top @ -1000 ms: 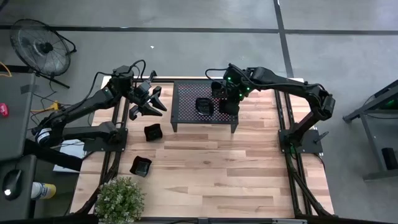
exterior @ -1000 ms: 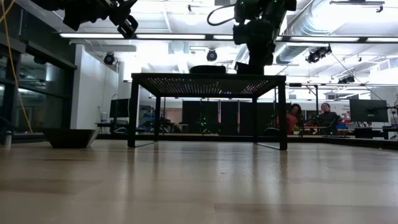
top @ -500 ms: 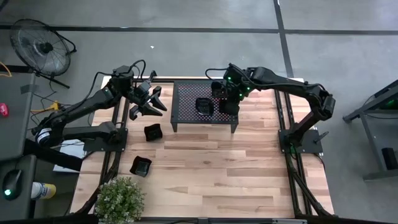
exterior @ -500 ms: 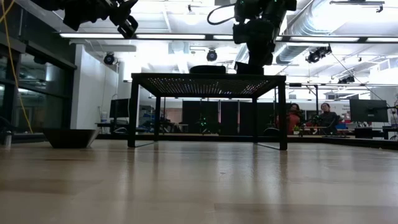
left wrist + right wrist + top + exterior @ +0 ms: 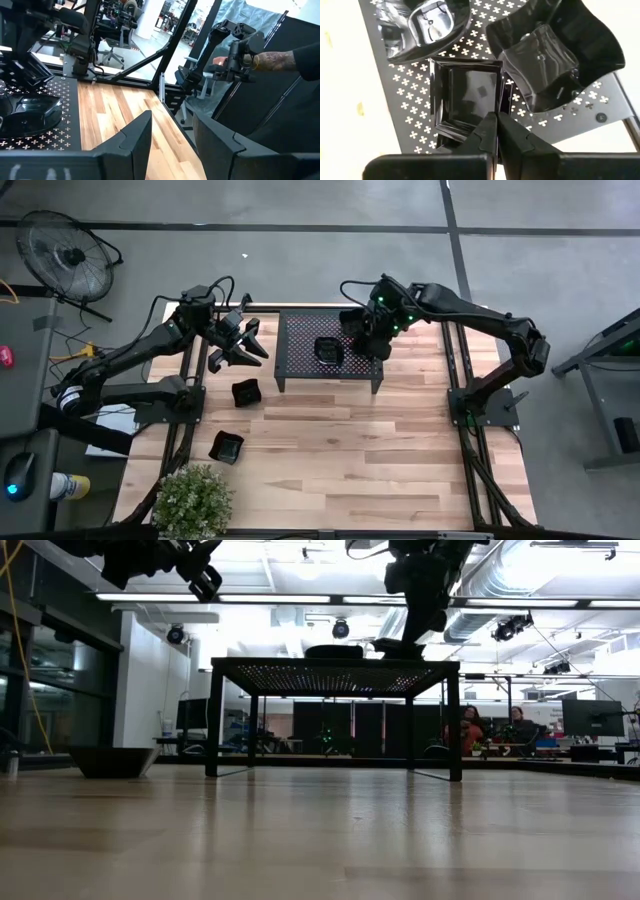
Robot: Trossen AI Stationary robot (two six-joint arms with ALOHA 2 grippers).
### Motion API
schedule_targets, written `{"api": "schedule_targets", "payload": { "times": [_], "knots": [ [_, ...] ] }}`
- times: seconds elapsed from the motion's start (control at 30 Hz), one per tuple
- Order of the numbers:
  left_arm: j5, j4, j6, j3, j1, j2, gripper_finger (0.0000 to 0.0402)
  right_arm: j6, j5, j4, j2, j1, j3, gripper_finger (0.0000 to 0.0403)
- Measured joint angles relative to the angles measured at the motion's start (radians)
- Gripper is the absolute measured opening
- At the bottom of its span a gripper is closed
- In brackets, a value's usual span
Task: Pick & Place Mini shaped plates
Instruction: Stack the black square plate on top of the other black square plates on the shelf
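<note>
A black perforated rack (image 5: 300, 340) stands at the table's far middle. Three mini shaped plates rest on its top: a rounded one (image 5: 431, 20), a small square one (image 5: 466, 97) and a wavy-rimmed one (image 5: 555, 47). My right gripper (image 5: 496, 120) hangs shut just above the square plate's near rim, over the rack's right part (image 5: 365, 345). Two more plates (image 5: 245, 392) (image 5: 226, 446) lie on the wood to the rack's left. My left gripper (image 5: 250, 343) hovers open and level beside the rack's left end, with nothing between its fingers (image 5: 142, 130).
A potted plant (image 5: 192, 500) stands at the table's near left corner, and a fan (image 5: 70, 255) on the floor beyond the far left. In the left wrist view a person's hand (image 5: 260, 60) shows beyond the table. The table's near half is bare wood (image 5: 350, 470) but for the plant and a plate at its left.
My right gripper has risen off the rack's top. The plates on the rack have stayed where they were.
</note>
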Motion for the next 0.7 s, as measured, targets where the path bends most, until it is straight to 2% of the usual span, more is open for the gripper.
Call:
{"api": "schedule_targets", "payload": {
  "times": [0.3, 0.7],
  "knots": [
    [0.001, -0.002, 0.0, 0.0, 0.0, 0.0, 0.0142, 0.016, -0.053, -0.008, 0.0, 0.001, 0.0, 0.0002],
    [0.002, -0.004, 0.0, 0.0, 0.0, 0.0, 0.0142, 0.023, -0.069, -0.008, 0.019, 0.01, -0.002, 0.0001]
  ]
}}
